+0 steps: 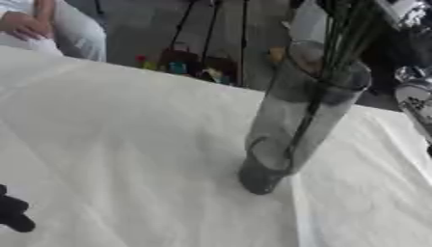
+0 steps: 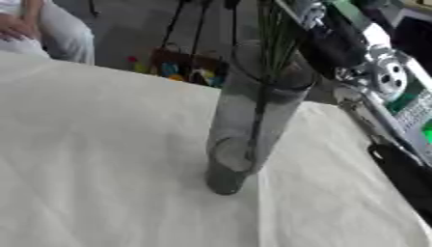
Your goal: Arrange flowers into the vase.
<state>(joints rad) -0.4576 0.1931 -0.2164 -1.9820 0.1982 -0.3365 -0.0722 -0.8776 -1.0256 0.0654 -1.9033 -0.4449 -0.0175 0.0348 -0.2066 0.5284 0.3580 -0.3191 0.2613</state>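
**Green stems stand in the glass vase on the white surface**

A tall vase of clear grey glass stands near the middle of the surface, which is covered with a white cloth. In the pictures the vase looks tilted to the right, but the whole scene lies askew in the same way. Several thin green stems are inside the vase; they go down through its mouth and rise above its rim, out of the top edge of the view. The flower heads are not visible.

At the near left corner a part of the left robot hand shows, dark fingers only, well apart from the vase and touching nothing I can see; I cannot tell whether it is released or clenched.

On the right side the right arm, black with silver joints, comes in from the far right corner, close to the upper part of the stems. Its robot hand shows in part.
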